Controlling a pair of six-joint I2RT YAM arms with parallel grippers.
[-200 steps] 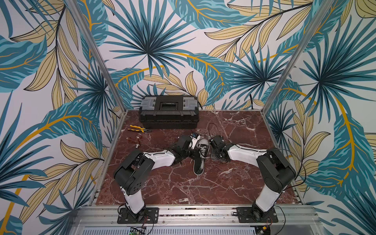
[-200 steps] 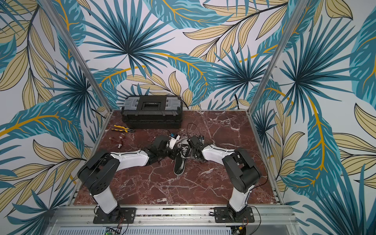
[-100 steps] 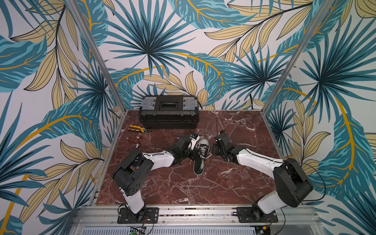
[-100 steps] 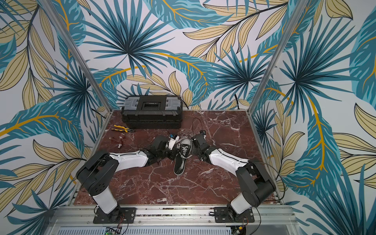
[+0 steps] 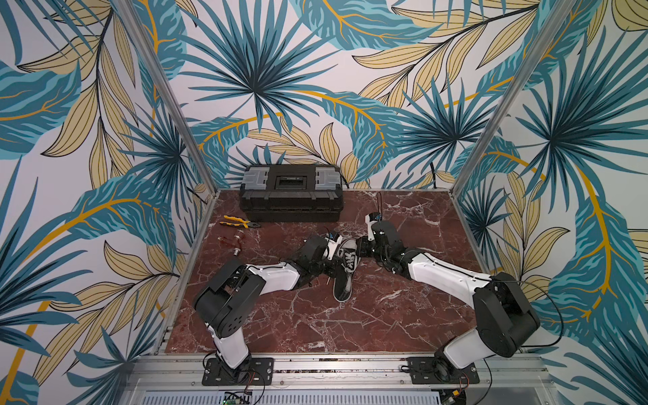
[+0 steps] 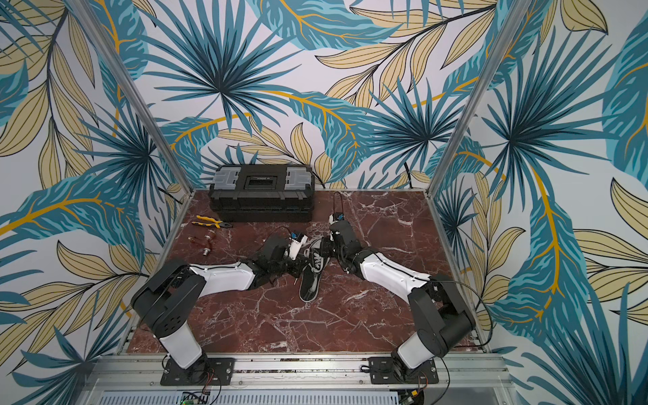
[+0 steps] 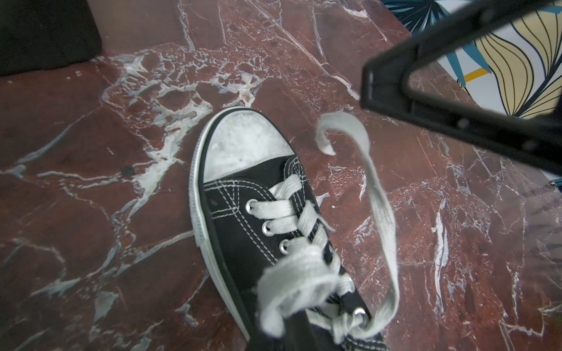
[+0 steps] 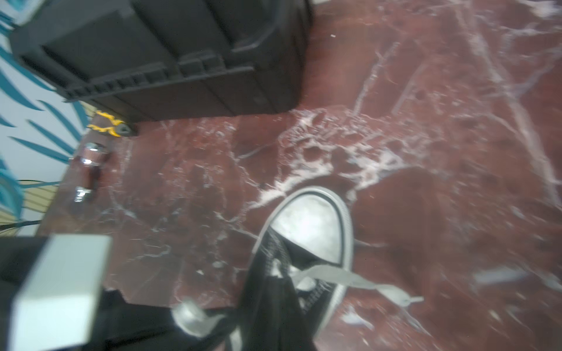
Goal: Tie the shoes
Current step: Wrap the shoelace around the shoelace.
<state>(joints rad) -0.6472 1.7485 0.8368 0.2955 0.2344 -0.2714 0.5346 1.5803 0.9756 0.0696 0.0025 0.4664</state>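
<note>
One sneaker [image 5: 344, 277], one toolbox [image 5: 291, 198]

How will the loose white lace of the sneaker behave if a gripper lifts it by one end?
Probably floppy: the lace curls and sags in a loose arc beside the sneaker. It looks flat and thin, so it is likely light and apt to slip from a weak pinch.

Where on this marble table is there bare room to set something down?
Widest bare patch: the front of the table, between the arm bases, nearer than the sneaker's heel. Also the back right corner, between toolbox and right wall. Crowded: the middle, around the sneaker, and back left by the pliers.
</note>
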